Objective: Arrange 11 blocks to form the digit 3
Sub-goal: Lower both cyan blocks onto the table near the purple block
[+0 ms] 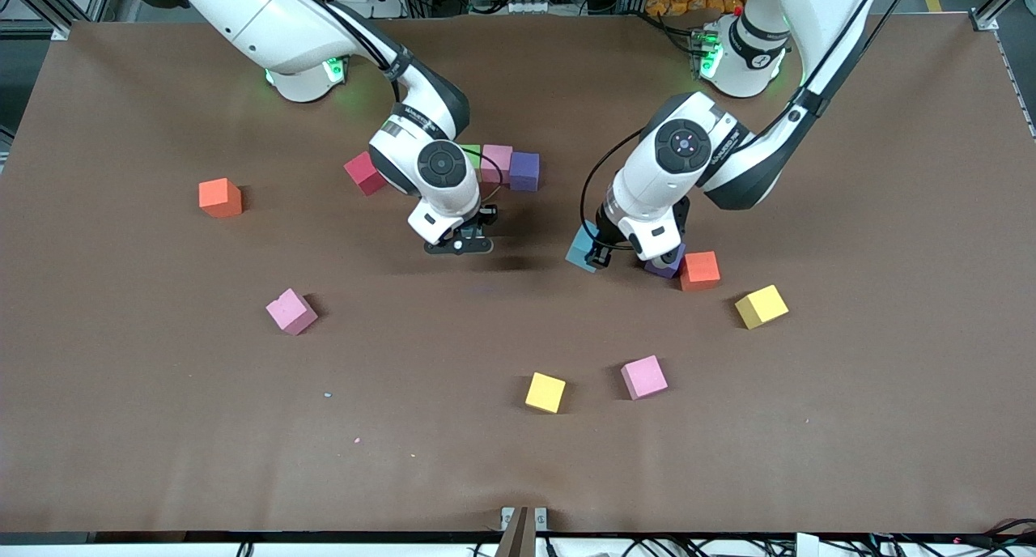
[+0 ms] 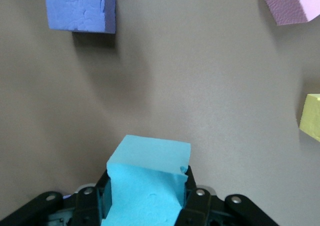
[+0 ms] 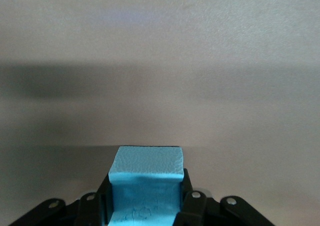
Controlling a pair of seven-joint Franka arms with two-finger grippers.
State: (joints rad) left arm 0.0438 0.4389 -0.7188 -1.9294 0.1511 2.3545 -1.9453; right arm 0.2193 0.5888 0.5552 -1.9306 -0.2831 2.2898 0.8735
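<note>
On the brown tabletop [image 1: 121,427], nearest are a yellow cube [image 1: 545,393] and a pink block [image 1: 644,377]. Higher up, the left gripper [image 1: 597,254] pinches a light blue block [image 1: 580,249]; at its 9 o'clock the right gripper [image 1: 460,244] pinches another [image 3: 145,178]. No writing is readable.

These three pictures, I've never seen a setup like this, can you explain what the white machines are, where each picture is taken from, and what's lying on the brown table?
The white machines are two robot arms at a brown table. The big picture looks down from a high camera facing them; the two small ones come from cameras on each arm's wrist.

Each arm ends in a two-fingered hand. The left hand grips a light blue block, and the right hand grips another light blue block.

Foam cubes lie scattered: two orange, two loose pink, two yellow and a red one. A green, a pink and a purple cube sit in a row, seemingly the start of the digit.
</note>
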